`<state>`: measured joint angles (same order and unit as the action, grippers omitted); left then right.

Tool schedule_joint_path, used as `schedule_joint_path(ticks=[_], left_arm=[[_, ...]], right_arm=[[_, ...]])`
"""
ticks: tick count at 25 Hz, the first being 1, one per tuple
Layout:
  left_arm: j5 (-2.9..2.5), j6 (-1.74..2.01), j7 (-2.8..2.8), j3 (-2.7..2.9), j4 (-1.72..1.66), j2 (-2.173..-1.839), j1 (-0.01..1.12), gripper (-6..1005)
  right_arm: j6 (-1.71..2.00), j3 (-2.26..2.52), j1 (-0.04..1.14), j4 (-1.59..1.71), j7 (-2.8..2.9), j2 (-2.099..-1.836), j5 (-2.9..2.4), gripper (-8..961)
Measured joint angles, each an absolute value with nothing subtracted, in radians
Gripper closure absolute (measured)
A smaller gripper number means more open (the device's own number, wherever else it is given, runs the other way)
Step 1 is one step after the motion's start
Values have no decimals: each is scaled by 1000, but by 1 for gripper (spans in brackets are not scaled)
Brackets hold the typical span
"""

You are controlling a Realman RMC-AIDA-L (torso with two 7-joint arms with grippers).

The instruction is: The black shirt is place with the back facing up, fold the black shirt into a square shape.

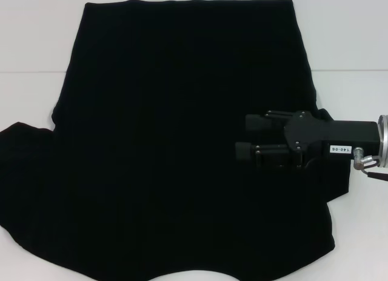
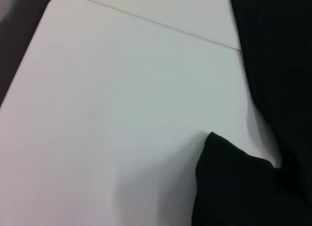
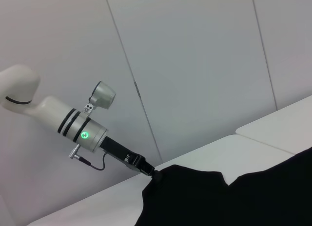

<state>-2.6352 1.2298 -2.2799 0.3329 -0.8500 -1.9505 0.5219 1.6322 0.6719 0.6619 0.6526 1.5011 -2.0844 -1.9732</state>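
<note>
The black shirt [image 1: 170,142] lies spread flat over the white table, plain side up, with no letters showing. Its left sleeve runs off the left edge of the head view. My right gripper [image 1: 241,135] comes in from the right and sits over the shirt's right side, its two fingers apart with nothing seen between them. My left gripper is outside the head view. The right wrist view shows it [image 3: 146,168] at the tip of the shirt's [image 3: 219,201] left sleeve, where black meets black. The left wrist view shows that sleeve corner [image 2: 234,182] on the table.
The white table [image 1: 36,39] has a seam across it [image 2: 161,24] and bare surface to the left of the shirt [image 2: 122,114]. Its edge shows in the left wrist view [image 2: 24,46]. Grey wall panels [image 3: 195,65] stand behind the left arm [image 3: 73,126].
</note>
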Motion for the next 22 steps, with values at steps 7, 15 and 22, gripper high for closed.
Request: schedule_joint_path(ticks=[7, 15, 22], left_arm=[[-2631, 1253, -2282, 333, -862, -1951, 517, 1000], [-2621, 1284, -2285, 333, -869, -1950, 514, 1001], [-2621, 1286, -2287, 333, -877, -1953, 502, 1001]], right_arm=[[1636, 672, 660, 652, 1500, -2084, -1965, 87], [1636, 672, 657, 650, 1496, -2083, -1965, 88], [1636, 672, 656, 652, 1494, -2083, -1965, 87]])
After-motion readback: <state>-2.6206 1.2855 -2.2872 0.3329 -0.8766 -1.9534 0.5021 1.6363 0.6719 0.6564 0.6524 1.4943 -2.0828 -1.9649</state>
